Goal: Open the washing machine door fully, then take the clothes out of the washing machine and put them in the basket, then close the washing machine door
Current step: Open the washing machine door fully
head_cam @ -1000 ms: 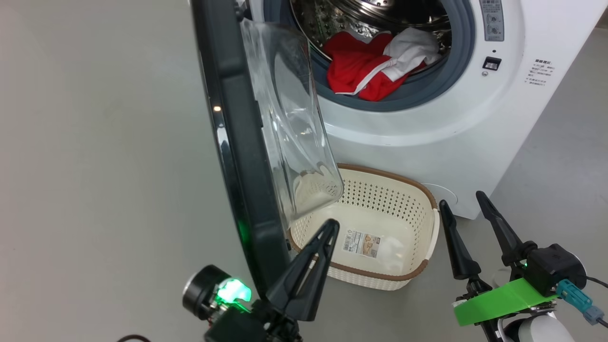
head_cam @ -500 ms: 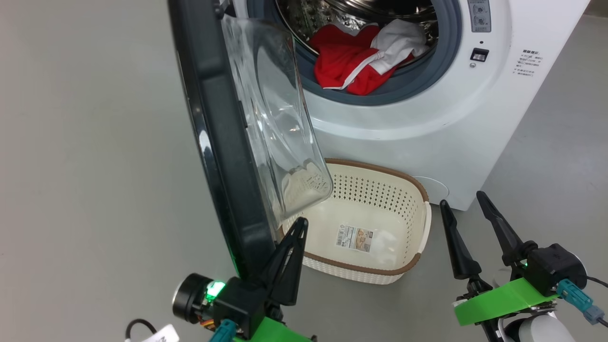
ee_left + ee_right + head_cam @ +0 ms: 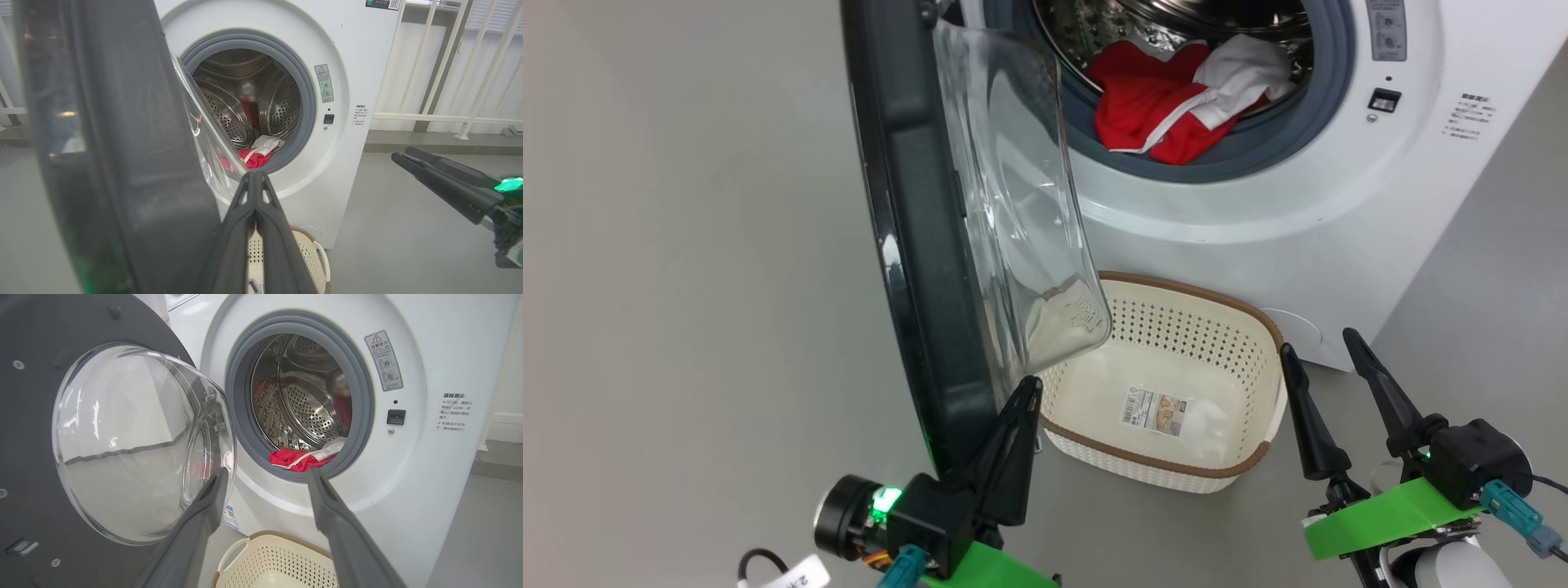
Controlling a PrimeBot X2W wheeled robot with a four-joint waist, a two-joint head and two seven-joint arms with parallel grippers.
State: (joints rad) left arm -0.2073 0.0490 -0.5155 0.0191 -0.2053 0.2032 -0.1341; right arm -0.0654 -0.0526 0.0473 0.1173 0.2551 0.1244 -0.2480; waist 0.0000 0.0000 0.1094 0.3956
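- since a second ago my left pincer [image 3: 1027, 394] has moved left relative to the basket [image 3: 1176, 475], and its green mount has come into the head view (the camera shifted too)
- it is closed on nothing, its tip just beside the lower rim of the washing machine door [image 3: 923, 245], which stands open to its left
- my right pincer [image 3: 1317, 343] looks unchanged: fingers spread wide, empty, the basket just to its left
- the clothes [image 3: 1152, 122] lie in the mouth of the washing machine [image 3: 1258, 212], well beyond both pincers
- the left wrist view gives me a white railing [image 3: 441, 81]; the right wrist view gives a small blue sticker [image 3: 230, 516]
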